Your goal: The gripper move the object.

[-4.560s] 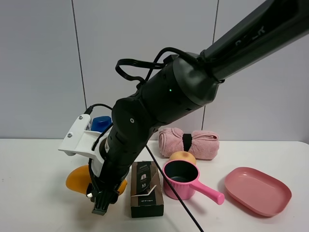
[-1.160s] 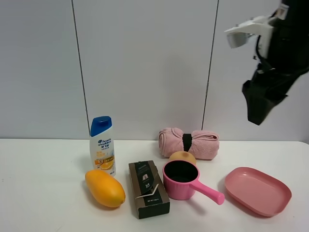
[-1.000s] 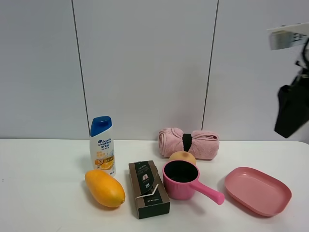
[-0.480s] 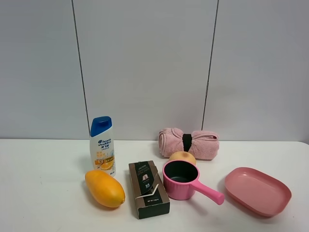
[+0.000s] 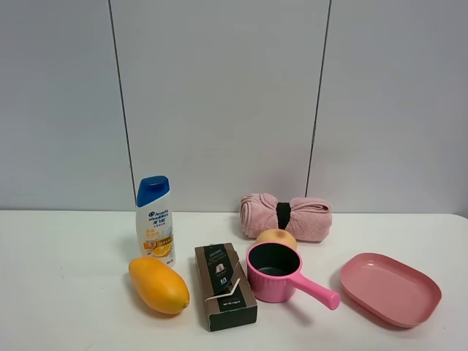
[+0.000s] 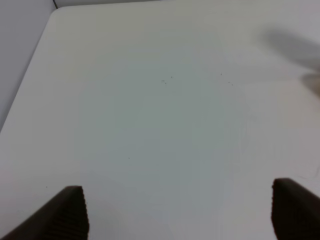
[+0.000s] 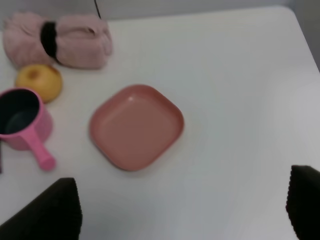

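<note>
Orange-yellow, the mango (image 5: 159, 284) lies on the white surface (image 5: 66, 307) at lower left of the high view, just in front of the shampoo bottle (image 5: 155, 220) and beside the dark box (image 5: 225, 286). Centre frame sits a pink saucepan (image 5: 276, 272), a peach-coloured fruit (image 5: 276, 238) behind it, then a rolled pink towel (image 5: 286, 216); a pink plate (image 5: 390, 287) lies at right. Left gripper (image 6: 177, 212) and right gripper (image 7: 182, 207) both show jaws spread wide, holding nothing.
</note>
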Robot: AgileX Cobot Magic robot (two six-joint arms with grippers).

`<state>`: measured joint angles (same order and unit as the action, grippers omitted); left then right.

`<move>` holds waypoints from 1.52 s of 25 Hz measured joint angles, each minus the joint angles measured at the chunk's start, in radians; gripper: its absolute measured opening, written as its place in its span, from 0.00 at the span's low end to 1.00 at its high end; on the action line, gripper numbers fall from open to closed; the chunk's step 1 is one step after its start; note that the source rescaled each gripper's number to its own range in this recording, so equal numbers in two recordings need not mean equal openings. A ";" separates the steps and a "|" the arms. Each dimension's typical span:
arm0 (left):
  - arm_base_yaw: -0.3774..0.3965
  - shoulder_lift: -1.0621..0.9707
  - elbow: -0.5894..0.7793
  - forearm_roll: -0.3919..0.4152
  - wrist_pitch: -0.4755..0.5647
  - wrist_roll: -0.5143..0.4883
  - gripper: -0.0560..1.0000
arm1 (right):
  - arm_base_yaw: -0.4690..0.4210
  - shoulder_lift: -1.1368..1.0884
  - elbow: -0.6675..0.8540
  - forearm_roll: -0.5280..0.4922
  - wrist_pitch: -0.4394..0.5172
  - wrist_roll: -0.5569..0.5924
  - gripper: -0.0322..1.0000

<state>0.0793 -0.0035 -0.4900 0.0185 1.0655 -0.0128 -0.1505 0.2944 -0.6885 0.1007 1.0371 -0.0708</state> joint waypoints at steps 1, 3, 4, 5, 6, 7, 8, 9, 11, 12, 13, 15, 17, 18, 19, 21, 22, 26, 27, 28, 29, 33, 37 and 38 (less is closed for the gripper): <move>0.000 0.000 0.000 0.000 0.000 0.000 1.00 | 0.000 -0.027 0.010 0.016 -0.002 0.000 0.63; 0.000 0.000 0.000 0.000 0.000 0.000 1.00 | 0.000 -0.077 0.040 0.025 -0.003 -0.007 0.63; 0.000 0.000 0.000 0.000 0.000 0.000 1.00 | 0.000 -0.104 0.061 0.025 -0.003 -0.016 0.63; 0.000 0.000 0.000 0.000 0.000 0.000 1.00 | 0.000 -0.129 0.079 0.025 -0.002 -0.022 0.63; 0.000 0.000 0.000 0.000 0.000 0.000 1.00 | 0.000 -0.147 0.099 0.025 -0.001 -0.026 0.63; 0.000 0.000 0.000 0.000 0.000 0.000 1.00 | 0.000 -0.166 0.121 0.025 -0.001 -0.032 0.63; 0.000 0.000 0.000 0.000 0.000 0.000 1.00 | 0.000 -0.181 0.139 0.024 -0.001 -0.042 0.63; 0.000 0.000 0.000 0.000 0.000 0.000 1.00 | 0.003 -0.192 0.160 0.020 0.007 -0.051 0.63; 0.000 0.000 0.000 0.000 0.000 0.000 1.00 | 0.018 -0.212 0.188 0.012 0.030 -0.057 0.63; 0.000 0.000 0.000 0.000 0.000 0.000 1.00 | 0.027 -0.226 0.193 0.009 0.035 -0.058 0.63; 0.000 0.000 0.000 0.000 0.000 0.000 1.00 | 0.035 -0.239 0.194 0.009 0.035 -0.061 0.63; 0.000 0.000 0.000 0.000 0.000 0.000 1.00 | 0.040 -0.278 0.194 0.009 0.035 -0.063 0.63; 0.000 0.000 0.000 0.000 0.000 0.000 1.00 | 0.040 -0.295 0.194 0.007 0.035 -0.064 0.63; 0.000 0.000 0.000 0.000 0.000 0.000 1.00 | 0.041 -0.295 0.194 0.007 0.035 -0.064 0.63; 0.000 0.000 0.000 0.000 0.000 0.000 1.00 | 0.044 -0.295 0.194 0.007 0.035 -0.064 0.63; 0.000 0.000 0.000 0.000 0.000 0.000 1.00 | 0.053 -0.295 0.194 0.007 0.035 -0.064 0.63; 0.000 0.000 0.000 0.000 0.000 0.000 1.00 | 0.055 -0.295 0.194 0.007 0.035 -0.064 0.63; 0.000 0.000 0.000 0.000 0.000 0.000 1.00 | 0.056 -0.295 0.194 0.007 0.035 -0.064 0.63; 0.000 0.000 0.000 0.000 0.000 0.000 1.00 | 0.056 -0.295 0.194 0.007 0.035 -0.064 0.63; 0.000 0.000 0.000 0.000 0.000 0.000 1.00 | 0.056 -0.295 0.194 0.007 0.035 -0.064 0.63; 0.000 0.000 0.000 0.000 0.000 0.000 1.00 | 0.056 -0.295 0.194 0.007 0.035 -0.064 0.63; 0.000 0.000 0.000 0.000 0.000 0.000 1.00 | 0.056 -0.295 0.194 0.007 0.035 -0.064 0.63; 0.000 0.000 0.000 0.000 0.000 0.000 1.00 | 0.056 -0.295 0.194 0.007 0.035 -0.064 0.63; 0.000 0.000 0.000 0.000 0.000 0.000 1.00 | 0.056 -0.295 0.194 0.007 0.035 -0.064 0.63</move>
<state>0.0793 -0.0035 -0.4900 0.0185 1.0655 -0.0128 -0.0941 -0.0007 -0.4942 0.1075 1.0717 -0.1346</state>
